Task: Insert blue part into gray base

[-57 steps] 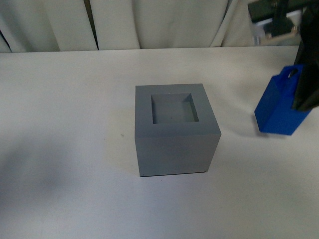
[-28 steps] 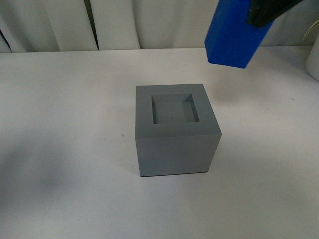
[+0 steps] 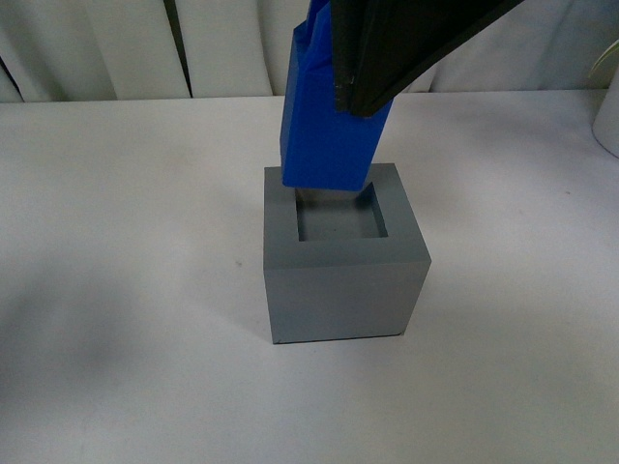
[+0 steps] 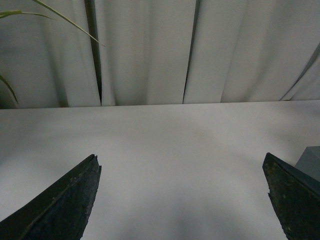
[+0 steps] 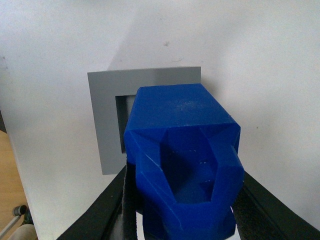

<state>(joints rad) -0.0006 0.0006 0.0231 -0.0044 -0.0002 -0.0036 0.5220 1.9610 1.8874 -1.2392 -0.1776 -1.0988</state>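
1. Right gripper (image 5: pixel 182 175) is clenched on the looped handle end of the bright blue plastic square-sided block (image 3: pixel 324 135), so that the flat square end is left free and pointed downward.
2. The block is held nearly upright just above the matte gray cube with a square recess in its top (image 3: pixel 343 280). It is judged to be apart from the cube, and the arm is seen at 1 o'clock of it.
3. The block's lower end is seen over the 11 o'clock part of the recess (image 3: pixel 340 222), though some of this may be owed to the viewing angle. A small shift toward 5 o'clock is judged likely before lowering. If the sides are not squared to the recess walls, a corner could be caught on the rim.
4. Left gripper (image 4: pixel 180 200) is spread wide and empty over the bare white table (image 3: pixel 116 290). Only a corner of the cube is shown in its view, so the insertion is left unobstructed.
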